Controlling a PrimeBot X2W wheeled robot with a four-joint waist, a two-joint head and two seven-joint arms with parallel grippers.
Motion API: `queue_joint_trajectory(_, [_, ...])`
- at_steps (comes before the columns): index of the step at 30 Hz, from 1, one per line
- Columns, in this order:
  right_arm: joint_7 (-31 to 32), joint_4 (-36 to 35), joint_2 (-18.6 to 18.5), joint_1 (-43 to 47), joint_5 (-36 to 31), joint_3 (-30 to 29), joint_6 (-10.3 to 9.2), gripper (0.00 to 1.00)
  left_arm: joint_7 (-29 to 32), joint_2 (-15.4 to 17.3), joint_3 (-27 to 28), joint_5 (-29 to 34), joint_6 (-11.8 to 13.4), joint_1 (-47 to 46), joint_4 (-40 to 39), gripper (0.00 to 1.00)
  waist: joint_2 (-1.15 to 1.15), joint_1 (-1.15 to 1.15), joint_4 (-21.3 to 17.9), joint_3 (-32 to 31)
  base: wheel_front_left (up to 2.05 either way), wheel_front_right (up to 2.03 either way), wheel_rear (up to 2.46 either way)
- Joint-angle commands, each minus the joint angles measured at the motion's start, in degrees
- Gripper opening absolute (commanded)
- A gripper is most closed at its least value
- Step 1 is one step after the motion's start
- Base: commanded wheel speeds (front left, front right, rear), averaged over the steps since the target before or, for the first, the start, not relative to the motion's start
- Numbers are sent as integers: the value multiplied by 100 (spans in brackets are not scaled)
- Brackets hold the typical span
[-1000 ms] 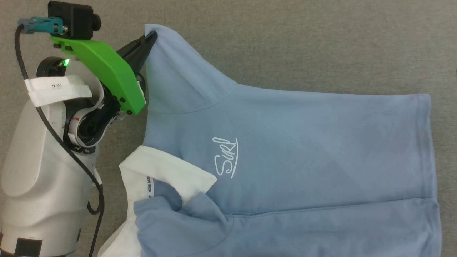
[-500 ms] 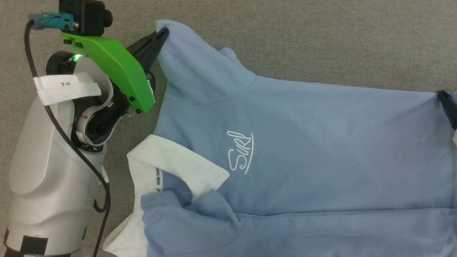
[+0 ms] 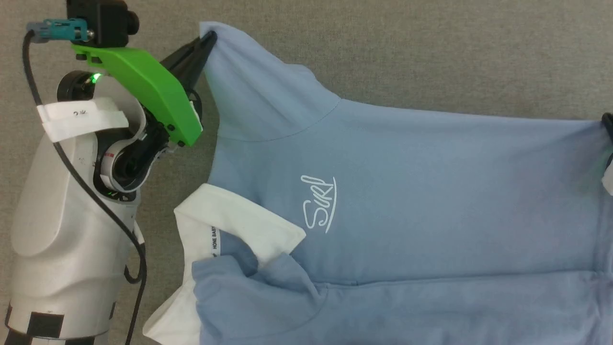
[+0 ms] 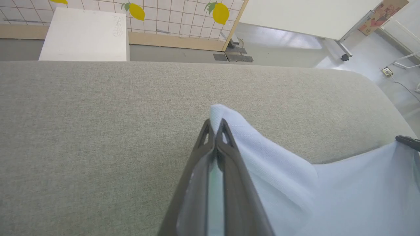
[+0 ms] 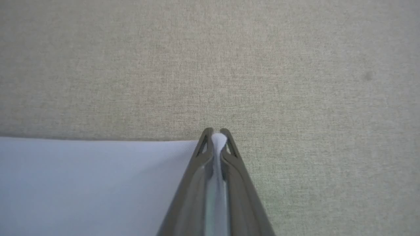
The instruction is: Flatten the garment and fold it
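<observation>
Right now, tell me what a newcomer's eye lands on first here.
The light blue shirt dominates, spread across the grey fabric surface, with its white cursive logo mid-chest. Next comes the bright green bracket behind the left hand, which pinches a sleeve corner at upper left. The right hand pinches the shirt's far-right corner.

You could not see the whole garment (image 3: 431,215): below its logo (image 3: 319,203) the head view's bottom edge cut the cloth off, and far right of the logo the side edge cut it again. There the right gripper (image 3: 607,120) showed you just a dark tip. The label (image 3: 213,243) on the collar (image 3: 239,227), left of the logo, was too small to read surely. The cloth pinched inside the left gripper (image 3: 209,36), up-left of the logo, was hidden.
</observation>
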Motion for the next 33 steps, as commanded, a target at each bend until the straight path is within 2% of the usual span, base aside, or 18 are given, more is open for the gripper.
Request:
queue_joint_trajectory(1, [-232, 13, -16, -98, -52, -1, -9, 0, -137, -12, 55, 9, -21, 13, 43, 0, 0, 0, -38, -260, 0, 0, 0])
queue_joint_trajectory(9, [-896, 67, 80, 92, 142, 44, -9, 0, -621, 57, 73, -98, -104, 455, -38, 0, 0, 0, -70, -986, 0, 0, 0])
queue_joint_trajectory(16, [-1029, -675, 472, 1099, 598, -83, -9, 0, -1045, 278, 139, -311, -116, 1911, -1108, 0, 0, 0, -92, -1635, 0, 0, 0])
queue_joint_trajectory(24, [-751, -1577, 995, 2467, 971, -531, -9, 0, -963, 398, 411, -629, 366, 3783, -2462, 0, 0, 0, -57, -1987, 0, 0, 0])
queue_joint_trajectory(28, [-643, -1720, 1192, 3039, 1183, -813, -9, 0, -973, 397, 606, -773, 629, 4615, -2867, 0, 0, 0, -40, -2100, 0, 0, 0])
queue_joint_trajectory(33, [-458, -1754, 1296, 3673, 1288, -1002, -9, 0, -985, 215, 697, -1163, 803, 5521, -3181, 0, 0, 0, -15, -2169, 0, 0, 0])
